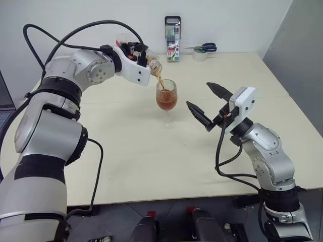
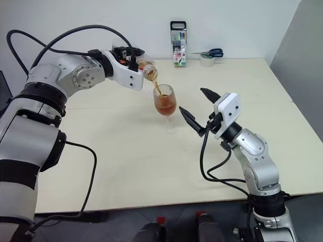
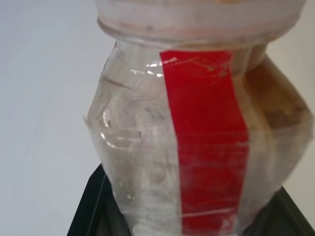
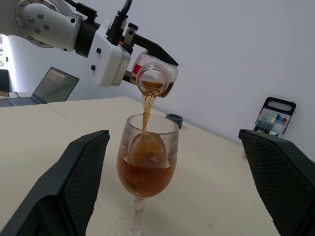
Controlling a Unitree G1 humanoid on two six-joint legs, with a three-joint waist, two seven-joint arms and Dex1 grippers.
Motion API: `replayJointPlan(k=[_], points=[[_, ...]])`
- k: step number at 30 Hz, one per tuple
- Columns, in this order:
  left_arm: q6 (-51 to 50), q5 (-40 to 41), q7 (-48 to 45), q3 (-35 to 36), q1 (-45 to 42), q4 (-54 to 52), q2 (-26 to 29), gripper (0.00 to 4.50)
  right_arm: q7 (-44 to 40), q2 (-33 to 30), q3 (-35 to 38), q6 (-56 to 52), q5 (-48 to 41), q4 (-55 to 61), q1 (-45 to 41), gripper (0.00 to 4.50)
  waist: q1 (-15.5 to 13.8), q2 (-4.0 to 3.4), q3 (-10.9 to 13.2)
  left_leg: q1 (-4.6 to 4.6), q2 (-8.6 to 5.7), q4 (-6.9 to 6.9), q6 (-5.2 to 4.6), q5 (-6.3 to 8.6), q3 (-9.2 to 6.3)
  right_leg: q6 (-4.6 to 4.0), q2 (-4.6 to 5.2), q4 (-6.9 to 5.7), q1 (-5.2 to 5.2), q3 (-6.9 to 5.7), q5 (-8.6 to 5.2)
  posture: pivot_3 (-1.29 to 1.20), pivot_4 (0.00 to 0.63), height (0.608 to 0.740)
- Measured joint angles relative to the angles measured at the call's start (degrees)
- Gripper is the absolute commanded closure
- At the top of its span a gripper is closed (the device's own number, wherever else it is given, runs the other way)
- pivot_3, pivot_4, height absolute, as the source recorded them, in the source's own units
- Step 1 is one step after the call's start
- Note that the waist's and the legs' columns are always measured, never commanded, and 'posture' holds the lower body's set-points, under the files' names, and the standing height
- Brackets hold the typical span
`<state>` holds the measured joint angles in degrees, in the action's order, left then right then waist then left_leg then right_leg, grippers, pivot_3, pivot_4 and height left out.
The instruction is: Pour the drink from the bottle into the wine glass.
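My left gripper is shut on the clear bottle, which has a red label strip. The bottle is tipped with its open mouth just above the wine glass. A thin stream of tea-coloured drink runs from the mouth into the bowl, and the bowl is roughly half full of it. The wine glass stands upright on the table. My right gripper is open a little to the right of the glass, its fingers pointing at the bowl and apart from it.
A marker case stands at the table's far edge, with a tape roll and scissors to its right. A laptop sits off to the left. A small dark round object lies behind the glass.
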<state>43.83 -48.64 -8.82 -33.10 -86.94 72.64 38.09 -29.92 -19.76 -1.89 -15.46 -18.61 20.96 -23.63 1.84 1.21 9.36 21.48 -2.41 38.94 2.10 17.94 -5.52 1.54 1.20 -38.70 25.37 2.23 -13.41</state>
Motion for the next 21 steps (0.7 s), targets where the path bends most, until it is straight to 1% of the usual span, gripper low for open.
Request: replayJointPlan(k=[9, 15, 18, 21], points=[[-0.6, 8.9, -7.1, 6.1, 1.0, -0.2, -0.7, 2.71, 0.2, 0.4, 0.1, -0.3, -0.1, -0.5, 0.0, 0.0, 0.0, 0.01, 0.0, -0.03, 0.02, 0.02, 0.0, 0.0, 0.0, 0.0, 0.01, -0.05, 0.0, 0.04, 0.0, 0.0, 0.15, 0.74], [0.4, 15.4, -12.7, 10.1, 5.4, -2.3, -0.8, 2.71, 0.3, 0.5, 0.3, -1.3, -0.5, -1.9, -0.1, 0.0, 0.0, 0.01, 0.0, -0.04, 0.07, 0.03, 0.01, -0.01, -0.03, 0.0, 0.01, -0.1, 0.01, 0.06, 0.0, 0.0, 0.15, 0.74], [-1.8, 21.7, -17.9, 14.5, 7.8, -4.6, -2.2, 2.71, 0.4, 0.7, 0.4, -1.8, -0.6, -1.9, -0.1, 0.0, 0.1, 0.01, 0.0, -0.03, 0.1, 0.06, 0.01, -0.01, -0.05, 0.0, 0.04, -0.12, 0.01, 0.04, 0.0, 0.0, 0.15, 0.74], [-8.9, 30.1, -23.5, 20.3, 10.9, -9.0, -4.6, 2.71, 0.4, 0.8, 0.4, -2.6, -0.8, -1.8, -0.2, 0.0, 0.1, 0.01, 0.0, -0.03, 0.11, 0.09, 0.0, -0.01, -0.11, 0.0, 0.05, -0.14, 0.01, 0.05, 0.0, 0.0, 0.15, 0.74]])
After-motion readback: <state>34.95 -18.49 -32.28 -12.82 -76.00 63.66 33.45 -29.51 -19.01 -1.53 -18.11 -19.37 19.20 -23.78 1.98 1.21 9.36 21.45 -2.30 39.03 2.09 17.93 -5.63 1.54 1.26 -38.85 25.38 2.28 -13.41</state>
